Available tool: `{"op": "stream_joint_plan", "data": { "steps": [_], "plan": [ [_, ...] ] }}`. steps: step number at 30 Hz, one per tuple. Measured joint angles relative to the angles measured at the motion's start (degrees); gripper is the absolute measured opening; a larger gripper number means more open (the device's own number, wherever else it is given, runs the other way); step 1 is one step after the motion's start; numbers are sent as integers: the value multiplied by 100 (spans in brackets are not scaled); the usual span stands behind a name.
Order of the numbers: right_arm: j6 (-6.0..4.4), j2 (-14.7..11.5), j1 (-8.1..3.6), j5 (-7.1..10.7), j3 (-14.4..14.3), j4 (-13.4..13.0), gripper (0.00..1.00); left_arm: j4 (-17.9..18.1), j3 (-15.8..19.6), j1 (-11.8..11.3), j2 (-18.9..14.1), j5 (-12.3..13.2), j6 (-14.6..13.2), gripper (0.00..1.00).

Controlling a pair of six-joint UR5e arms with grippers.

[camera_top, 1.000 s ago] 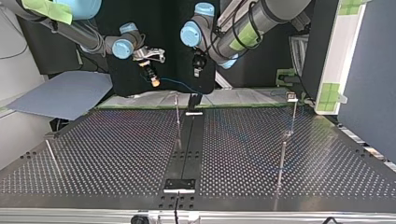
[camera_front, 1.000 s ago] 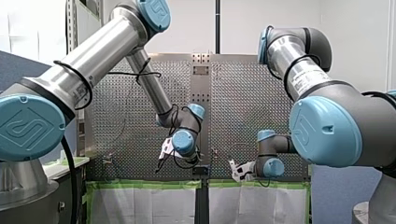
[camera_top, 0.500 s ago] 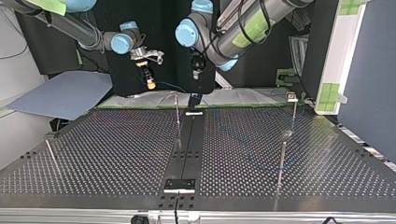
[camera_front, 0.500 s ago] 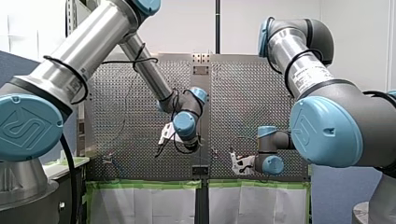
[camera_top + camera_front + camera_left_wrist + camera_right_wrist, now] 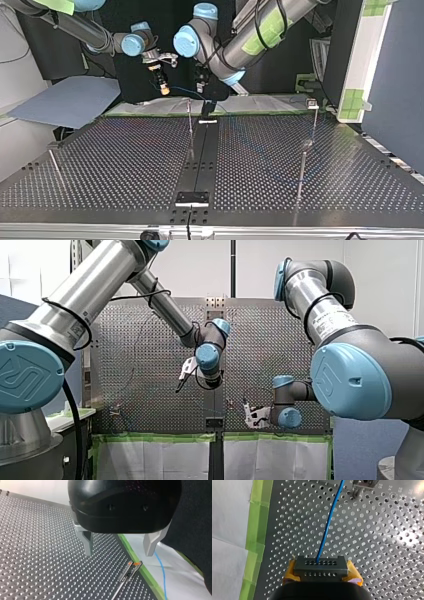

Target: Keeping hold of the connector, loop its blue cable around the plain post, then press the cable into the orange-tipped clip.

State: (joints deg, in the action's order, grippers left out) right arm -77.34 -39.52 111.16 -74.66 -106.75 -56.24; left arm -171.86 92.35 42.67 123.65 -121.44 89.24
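Between the yellow pads (image 5: 290, 570) of my right gripper (image 5: 321, 572): connector (image 5: 321, 565), grey, clamped firmly. From its front face the blue cable (image 5: 329, 522) runs straight ahead of the claw over the perforated table (image 5: 387, 542), the connector's long axis crosswise to the gripper. Under and slightly ahead of my left gripper (image 5: 119, 553): orange-tipped clip (image 5: 133, 565). That gripper's metal fingers (image 5: 88, 542) are spread, holding nothing. Cable lies near the clip but apart from it, over the white sheet (image 5: 182, 580). Left arm judged nearer the clip. Plain post not identified with certainty.
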Motion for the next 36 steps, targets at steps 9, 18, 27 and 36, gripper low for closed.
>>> {"op": "stream_joint_plan", "data": {
  "steps": [9, 18, 27, 36],
  "plan": [
    [-26, 0, 35, 3, 0, -25, 0, -499, -497, -113, 272, 80, -269, 100],
    [-30, 0, 49, 3, 0, -51, 0, -1032, -1030, -333, 798, 419, -478, 100],
    [-37, 0, 85, 3, 0, -92, 0, -1543, -1542, -821, 1308, 732, -672, 100],
    [-37, 0, 110, 3, 0, -99, 0, -2064, -2064, -919, 1450, 703, -781, 100]
  ]
}}
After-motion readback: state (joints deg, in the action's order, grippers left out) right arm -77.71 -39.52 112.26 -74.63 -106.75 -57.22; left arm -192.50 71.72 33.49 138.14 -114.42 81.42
